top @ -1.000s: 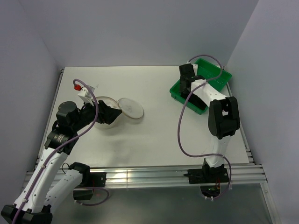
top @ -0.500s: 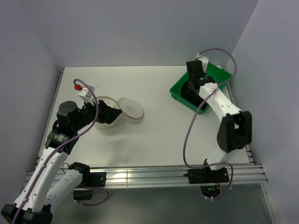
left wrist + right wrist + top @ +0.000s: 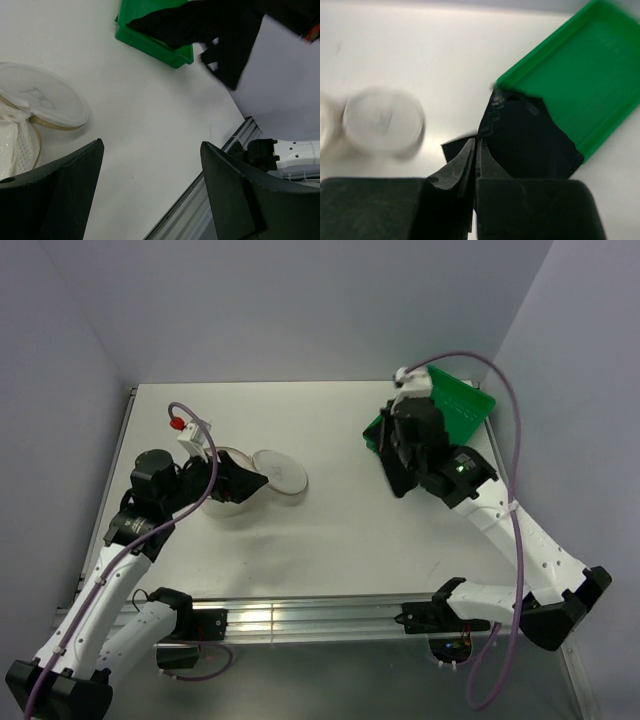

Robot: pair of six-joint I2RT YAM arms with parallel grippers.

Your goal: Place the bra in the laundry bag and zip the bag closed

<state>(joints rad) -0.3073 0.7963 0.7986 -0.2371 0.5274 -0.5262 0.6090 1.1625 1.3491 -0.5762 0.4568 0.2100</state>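
The bra [image 3: 400, 476] is floppy black fabric hanging from my right gripper [image 3: 397, 448], which is shut on it just off the near-left corner of the green tray [image 3: 466, 400]. In the right wrist view the pinched right gripper [image 3: 477, 142] holds the bra [image 3: 525, 142] at its edge. The laundry bag [image 3: 222, 504] lies at the left with its round mesh lid [image 3: 281, 472] flipped open to the right. My left gripper [image 3: 243, 483] hovers high above the bag. In its own view the left gripper [image 3: 151, 145] is open with only bare table between the fingers.
The green tray [image 3: 592, 75] stands at the back right near the wall. From the left wrist the bag's mesh lid [image 3: 42, 97] shows at the left and the tray [image 3: 155, 42] beyond it. A metal rail [image 3: 330, 615] runs along the near table edge.
My right gripper has shut on the bra in the tray and lifted it out, swinging left and nearer. The left gripper has shifted only slightly above the bag.
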